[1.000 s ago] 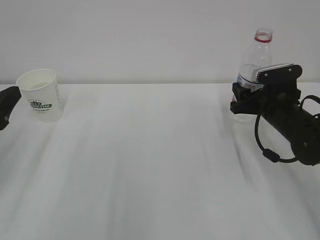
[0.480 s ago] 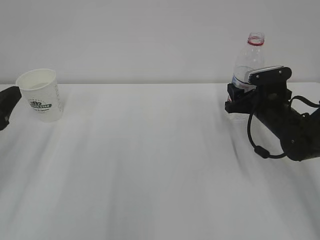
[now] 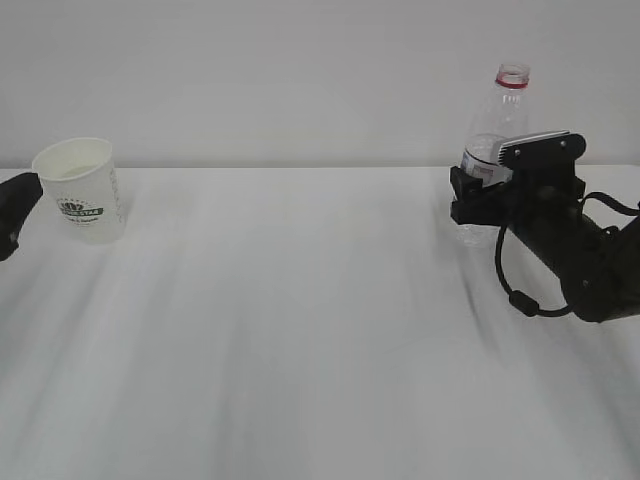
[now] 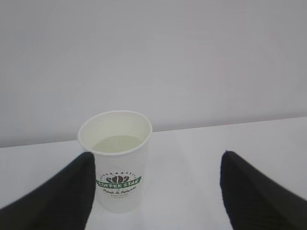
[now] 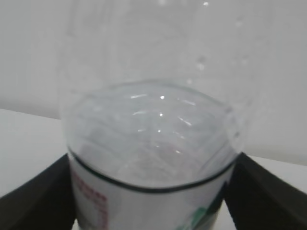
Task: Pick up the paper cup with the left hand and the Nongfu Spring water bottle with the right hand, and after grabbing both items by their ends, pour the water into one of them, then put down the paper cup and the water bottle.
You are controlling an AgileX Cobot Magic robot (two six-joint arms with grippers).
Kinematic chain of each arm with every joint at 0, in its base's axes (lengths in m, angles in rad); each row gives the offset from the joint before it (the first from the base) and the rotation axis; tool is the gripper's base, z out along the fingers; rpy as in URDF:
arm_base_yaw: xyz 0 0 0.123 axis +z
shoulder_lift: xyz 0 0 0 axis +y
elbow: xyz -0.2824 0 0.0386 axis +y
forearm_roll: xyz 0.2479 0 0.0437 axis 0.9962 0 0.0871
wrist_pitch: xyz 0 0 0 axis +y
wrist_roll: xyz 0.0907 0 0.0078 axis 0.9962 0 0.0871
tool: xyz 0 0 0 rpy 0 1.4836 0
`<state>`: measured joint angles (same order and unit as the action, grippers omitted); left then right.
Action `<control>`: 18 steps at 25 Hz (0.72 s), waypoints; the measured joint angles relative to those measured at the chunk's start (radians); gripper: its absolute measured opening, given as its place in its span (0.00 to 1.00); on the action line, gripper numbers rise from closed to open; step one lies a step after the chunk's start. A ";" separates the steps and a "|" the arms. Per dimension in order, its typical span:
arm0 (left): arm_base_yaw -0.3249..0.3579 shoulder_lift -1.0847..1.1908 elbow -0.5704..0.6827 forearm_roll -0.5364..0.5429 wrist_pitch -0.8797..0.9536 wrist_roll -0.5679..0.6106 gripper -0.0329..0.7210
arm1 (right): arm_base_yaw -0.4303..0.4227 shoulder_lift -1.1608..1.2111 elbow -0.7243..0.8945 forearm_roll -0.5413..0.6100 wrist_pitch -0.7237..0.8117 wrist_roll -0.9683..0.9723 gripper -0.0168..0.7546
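Exterior view: the white table (image 3: 300, 330) lies wide and bare between the two arms, its far edge meeting a plain pale wall (image 3: 300, 80).

At the far left the left hand (image 3: 18, 205) is cut off by the frame edge, with only a dark tapered piece showing. The paper cup (image 3: 85, 190) stands upright just to its right, near the table's back edge, with open surface in front and to the right. From the left wrist view the two black fingers (image 4: 57, 191) are spread well apart. The cup sits by the left one, and I cannot tell whether they touch. The cup is a white tapered shell with a rolled rim, a finely dimpled wall and a dark green round logo. Inside it, water (image 4: 117, 143) lies flat and faintly yellowish.

At the right, the Nongfu Spring water bottle (image 3: 500, 120) stands upright on the table. It is clear thin plastic with a red neck ring and no cap. The right hand (image 3: 470, 200) hides its lower body with matte black fingers, a grey plate on top and a looping black cable (image 3: 515, 290) below. The right wrist view is blurred. It shows dark fingers close against both flanks of the bottle at the label's top edge, but whether they press on it or stand just free cannot be told.
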<state>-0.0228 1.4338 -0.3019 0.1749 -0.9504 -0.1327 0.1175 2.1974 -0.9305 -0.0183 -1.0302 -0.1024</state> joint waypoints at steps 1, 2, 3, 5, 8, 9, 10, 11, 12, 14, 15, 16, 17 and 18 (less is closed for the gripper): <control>0.000 0.000 0.000 0.000 0.000 0.000 0.82 | 0.000 0.000 0.000 0.000 0.000 0.002 0.88; 0.000 0.000 0.000 0.000 0.000 0.000 0.82 | 0.000 0.000 0.000 0.002 0.000 0.002 0.88; 0.000 0.000 0.000 0.000 0.000 0.000 0.82 | 0.000 0.000 0.000 0.002 -0.001 0.004 0.88; 0.000 0.000 0.000 0.000 0.000 0.000 0.82 | 0.000 0.000 0.000 0.002 -0.001 0.006 0.88; 0.000 0.000 0.000 0.000 0.000 0.000 0.82 | 0.000 -0.012 0.002 0.002 -0.001 0.006 0.88; 0.000 0.000 0.000 0.000 0.000 0.000 0.82 | 0.000 -0.020 0.007 0.002 -0.001 0.006 0.88; 0.000 0.000 0.000 0.000 0.000 0.000 0.82 | 0.000 -0.028 0.014 0.002 -0.001 0.006 0.88; 0.000 0.000 0.000 0.000 0.000 0.000 0.82 | 0.000 -0.038 0.022 0.002 -0.003 0.006 0.88; 0.000 0.000 0.000 0.000 0.000 0.000 0.82 | 0.000 -0.046 0.030 0.002 -0.003 0.006 0.88; 0.000 0.000 0.000 0.000 0.000 0.000 0.82 | 0.000 -0.058 0.046 0.002 -0.003 0.006 0.88; 0.000 0.000 0.000 0.000 0.000 0.000 0.82 | 0.000 -0.063 0.057 0.002 -0.003 0.009 0.88; 0.000 0.000 0.000 0.000 0.000 0.000 0.82 | 0.000 -0.071 0.069 0.002 -0.005 0.010 0.88; 0.000 0.000 0.000 0.000 0.000 0.000 0.82 | 0.000 -0.078 0.082 0.002 -0.005 0.011 0.88; 0.000 0.000 0.000 0.000 0.000 0.000 0.82 | 0.000 -0.088 0.094 0.002 -0.009 0.011 0.88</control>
<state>-0.0228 1.4338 -0.3019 0.1749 -0.9504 -0.1327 0.1175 2.1099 -0.8369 -0.0162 -1.0396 -0.0917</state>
